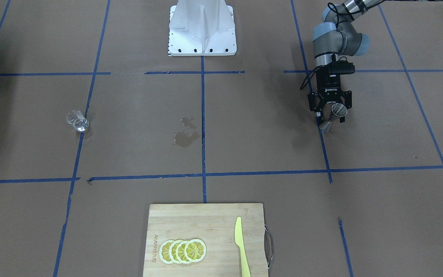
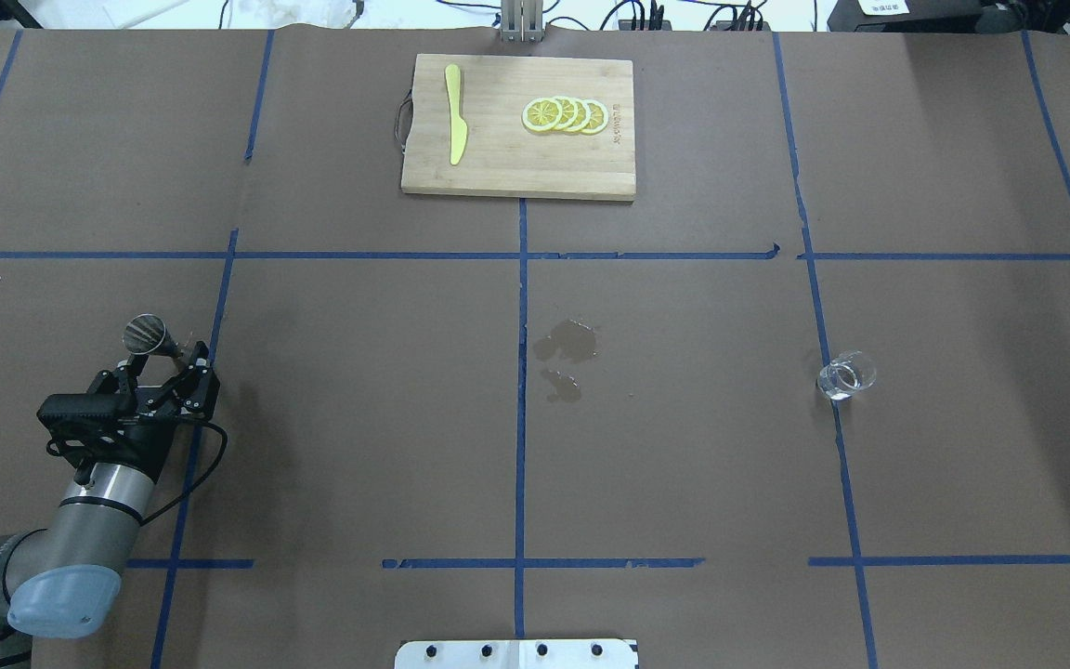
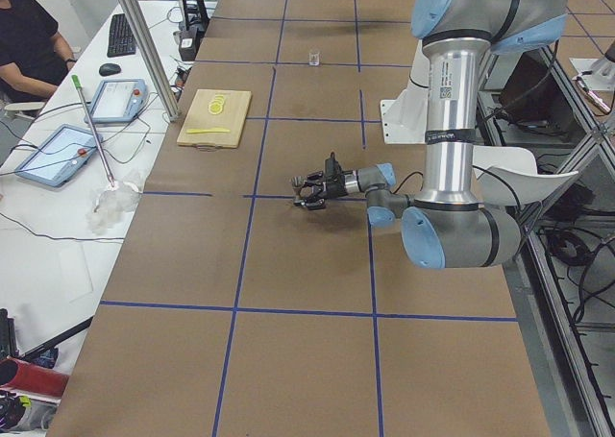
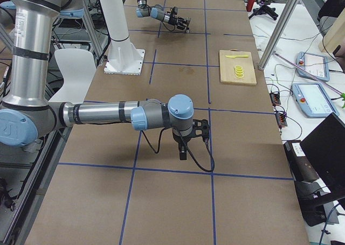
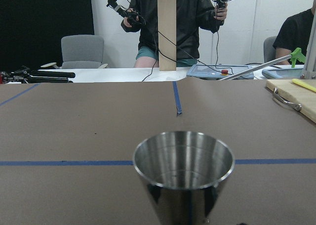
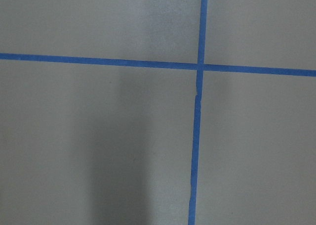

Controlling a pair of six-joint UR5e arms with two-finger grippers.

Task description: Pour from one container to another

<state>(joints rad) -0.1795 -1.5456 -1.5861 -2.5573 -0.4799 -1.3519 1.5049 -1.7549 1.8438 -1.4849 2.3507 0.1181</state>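
Looking across the table (image 2: 684, 465) from the robot's side, we find the left gripper (image 1: 330, 118) low over the left part, pointing level and away from the robot. Its two fingers are still wide apart around the narrow waist of the jigger (image 5: 183, 171), which it does not yet hold. The jigger stands upright with its open steel mouth up and fills the bottom of the left wrist view. We cannot tell whether its foot touches the table. Well apart from it, far over on the right, the glass cup (image 2: 846, 374) stands alone on the table, just beside a blue tape line (image 2: 823, 307), with no gripper near it. Between the two, at the middle of the table, lie two wet patches (image 2: 567, 342), one just nearer the robot than the other. At the far edge, in the middle, a wooden cutting board (image 2: 516, 172) carries a row of overlapping lemon slices (image 2: 565, 114) on its right part and a yellow knife (image 2: 454, 125) on its left part. The right gripper (image 4: 186, 148) hangs pointing down over the table, out beyond the right end of the overhead view. It shows only in the side view, its claw spread wide and holding nothing. Its wrist camera sees only bare table and crossing tape lines. Beyond the far edge, a person (image 5: 173, 17) stands holding a device in each hand.
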